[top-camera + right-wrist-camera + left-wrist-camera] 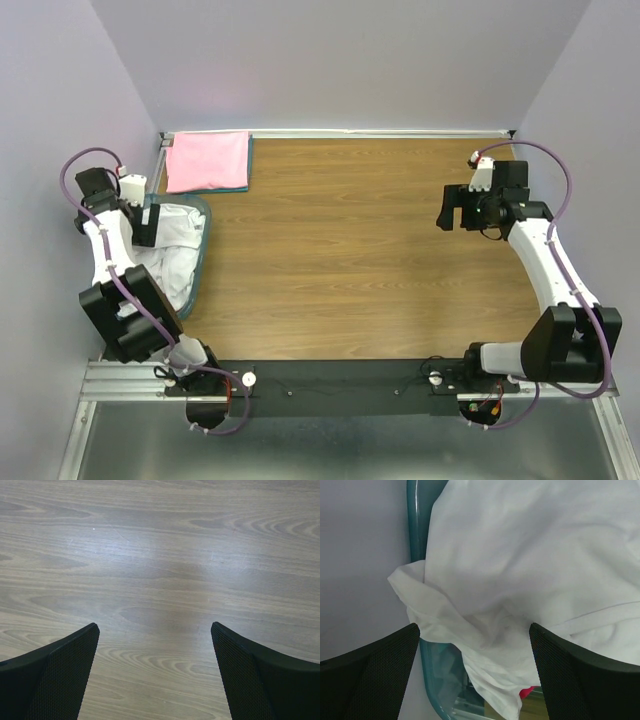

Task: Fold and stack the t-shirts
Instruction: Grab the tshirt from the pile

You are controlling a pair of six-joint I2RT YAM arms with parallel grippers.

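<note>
Left tool point(473, 630) jaws wide open, nothing held. Both fingers point(375, 675) straddle a bunched ridge of the white t-shirt point(530, 555); can't tell whether they touch the cloth.

White t-shirt: crumpled in the teal basket point(417, 525) at 9 o'clock on the table point(350, 260). No collar or hem direction readable. The heap's long axis runs 12–6 along the basket in the top view. One fold hangs over the basket rim toward the wall point(355, 555), at 9 o'clock in the left wrist view.

Sliver of magenta-red t-shirt point(527, 692) pokes out under the white one at 6 o'clock in the left wrist view. Orientation can't be read.

Pink t-shirt point(207, 160): folded flat into a rectangle in the table's 11 o'clock corner, long axis 9–3, just beyond the basket's far end. A dark edge shows under its near side; can't tell what it is.

Right tool point(155, 627) jaws wide open, holding nothing, above bare wood at 3 o'clock on the table, well apart from all shirts.
</note>
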